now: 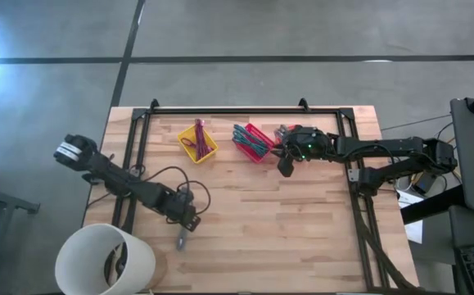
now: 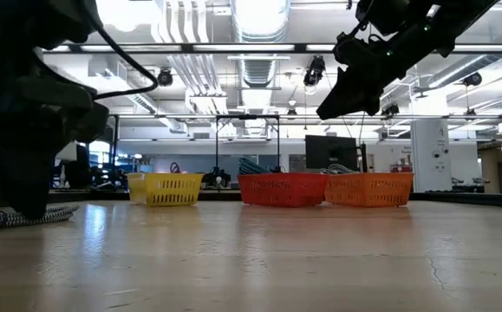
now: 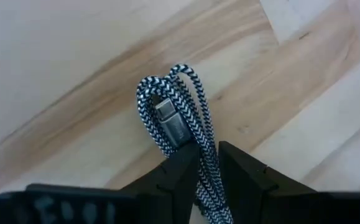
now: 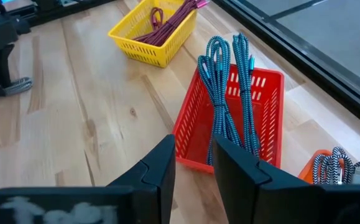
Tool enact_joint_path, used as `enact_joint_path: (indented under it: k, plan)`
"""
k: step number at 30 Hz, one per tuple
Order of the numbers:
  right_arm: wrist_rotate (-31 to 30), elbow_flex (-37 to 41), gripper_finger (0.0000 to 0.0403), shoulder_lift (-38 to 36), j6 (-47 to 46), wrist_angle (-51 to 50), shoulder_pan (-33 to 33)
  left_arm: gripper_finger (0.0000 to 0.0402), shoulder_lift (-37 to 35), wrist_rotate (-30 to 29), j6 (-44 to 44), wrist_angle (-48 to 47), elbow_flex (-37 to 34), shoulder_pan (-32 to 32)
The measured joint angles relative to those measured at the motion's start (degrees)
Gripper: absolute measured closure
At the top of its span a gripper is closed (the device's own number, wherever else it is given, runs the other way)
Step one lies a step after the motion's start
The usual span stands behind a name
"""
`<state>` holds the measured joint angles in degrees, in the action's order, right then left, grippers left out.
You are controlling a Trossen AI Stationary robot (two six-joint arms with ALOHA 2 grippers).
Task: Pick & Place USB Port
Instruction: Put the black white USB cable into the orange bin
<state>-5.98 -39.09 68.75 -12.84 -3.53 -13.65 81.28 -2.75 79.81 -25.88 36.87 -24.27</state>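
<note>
A: What's your left gripper (image 1: 184,238) doing?
B: It's low at the worktop's (image 1: 302,221) near-left, fingers (image 3: 180,171) parted around the black-and-white braided USB cable (image 3: 178,121), which lies coiled on the wood.
A: Moving right?
B: You've got the yellow basket (image 1: 197,141) with maroon cables, then the red basket (image 4: 229,118) with blue ones, then an orange basket (image 2: 368,188).
A: Right gripper (image 4: 192,165)?
B: It hangs above the worktop beside the red basket, fingers slightly parted, holding nothing.
</note>
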Motion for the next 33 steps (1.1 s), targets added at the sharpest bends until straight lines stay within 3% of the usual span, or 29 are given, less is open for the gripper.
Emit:
enact_joint_path:
  k: [5,10,14,17,20,28,33]
  plan:
    - [0.0,0.0,0.0306,0.0,0.2,0.0,0.0,0.0307,-0.1,-2.4,-1.6,1.0,-1.4,0.0]
    - [0.0,0.0,0.0309,0.0,0.8,0.0,0.0,0.0363,0.0,-6.6,-4.3,2.5,-0.9,0.1]
    - [0.0,0.0,0.0306,0.0,0.8,0.0,0.0,0.0395,0.2,-15.5,-8.6,5.1,0.7,0.2]
    - [0.2,0.0,0.0305,0.0,0.8,0.0,0.0,0.0393,0.1,-23.6,-17.1,11.5,3.1,0.8]
    - [1.2,0.0,0.0308,0.1,0.8,0.0,0.3,0.0398,0.1,-26.4,-29.3,19.6,4.8,2.3]
    - [18.5,0.7,0.0323,4.1,7.6,8.3,4.2,0.0399,0.1,-26.5,-61.0,45.2,7.8,7.1]
    - [22.1,0.8,0.0324,8.9,9.8,21.6,7.1,0.0399,0.1,-22.1,-68.1,54.7,7.9,10.6]
